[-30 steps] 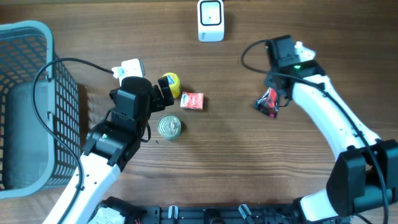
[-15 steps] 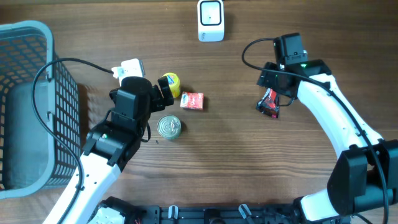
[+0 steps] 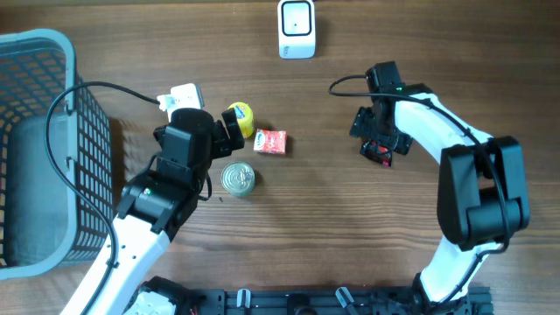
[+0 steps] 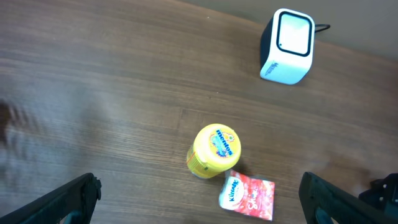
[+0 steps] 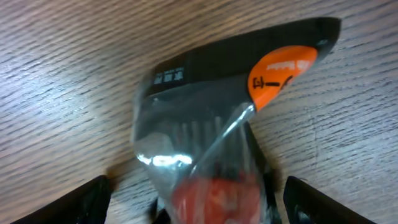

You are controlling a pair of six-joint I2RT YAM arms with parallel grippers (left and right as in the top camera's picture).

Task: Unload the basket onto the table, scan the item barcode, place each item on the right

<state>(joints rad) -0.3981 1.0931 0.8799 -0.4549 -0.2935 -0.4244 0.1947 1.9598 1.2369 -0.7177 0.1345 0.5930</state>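
So, the black plastic snack packet with the orange label (image 5: 205,118) lies flat on the brown wooden table (image 3: 332,219), well apart from the white boxy barcode scanner (image 3: 297,29). The right gripper (image 5: 196,202) sits over it, fingers spread either side, not squeezing. The left gripper (image 4: 199,199) is wide open too, above the yellow round tub (image 4: 213,149) and small red sachet (image 4: 247,196).

The table (image 3: 332,219) is brown wood with a fine grain and a low sheen. The packet (image 5: 205,124) is crinkled plastic film, part clear and part black, glossy with bright glints on its folds. The scanner (image 4: 286,46) has a smooth white plastic shell and a glossy face. The can (image 3: 238,178) is bare metal with a shiny ribbed lid. The basket (image 3: 35,39) is matt blue plastic mesh. The tub (image 4: 213,149) is smooth yellow plastic.
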